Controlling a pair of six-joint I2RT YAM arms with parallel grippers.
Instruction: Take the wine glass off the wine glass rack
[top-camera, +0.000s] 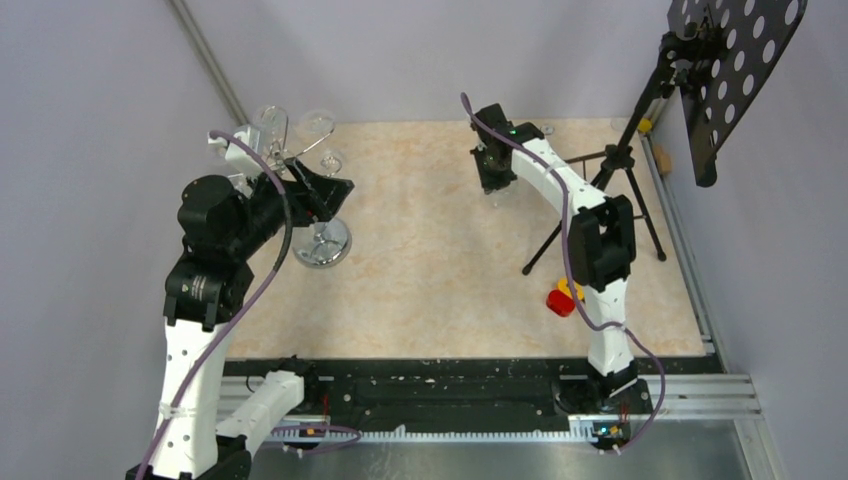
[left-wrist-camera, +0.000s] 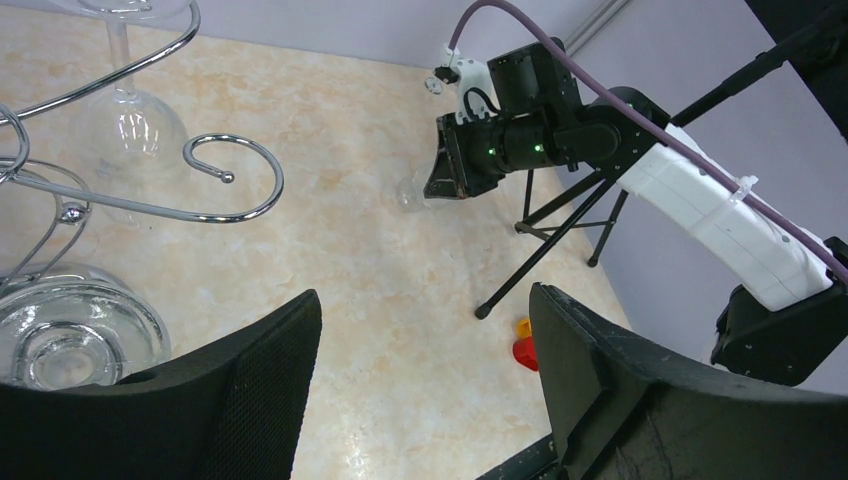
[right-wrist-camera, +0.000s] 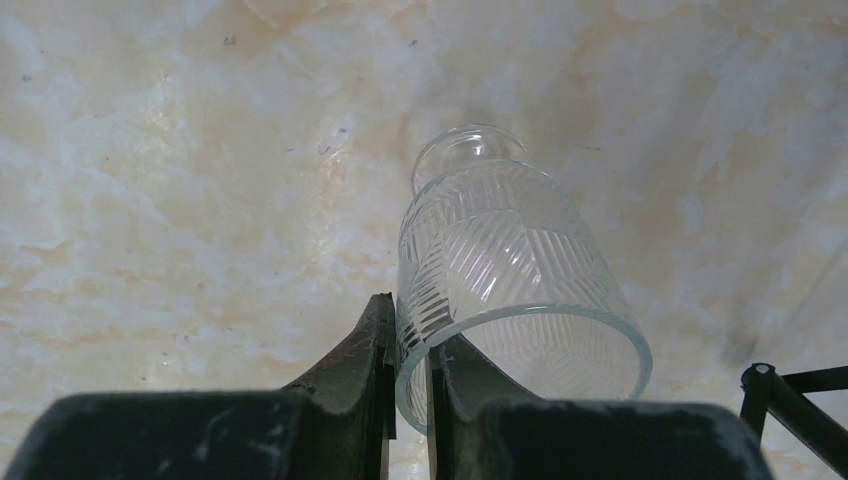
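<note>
The chrome wine glass rack (top-camera: 300, 165) stands at the far left on its round mirrored base (top-camera: 322, 243). Clear wine glasses (top-camera: 270, 125) hang upside down from its curled arms (left-wrist-camera: 225, 175); one (left-wrist-camera: 125, 120) shows in the left wrist view. My left gripper (top-camera: 330, 195) is open and empty beside the rack, above its base (left-wrist-camera: 70, 330). My right gripper (top-camera: 495, 175) is at the far middle, away from the rack. It is shut on the rim of a patterned clear wine glass (right-wrist-camera: 500, 270), one finger inside the bowl and one outside. The glass hangs low over the table (left-wrist-camera: 412, 190).
A black tripod music stand (top-camera: 700, 80) stands at the far right, its legs (left-wrist-camera: 545, 240) reaching onto the table behind my right arm. A small red and yellow object (top-camera: 562, 298) lies near the right arm's base. Walls close the left, back and right sides.
</note>
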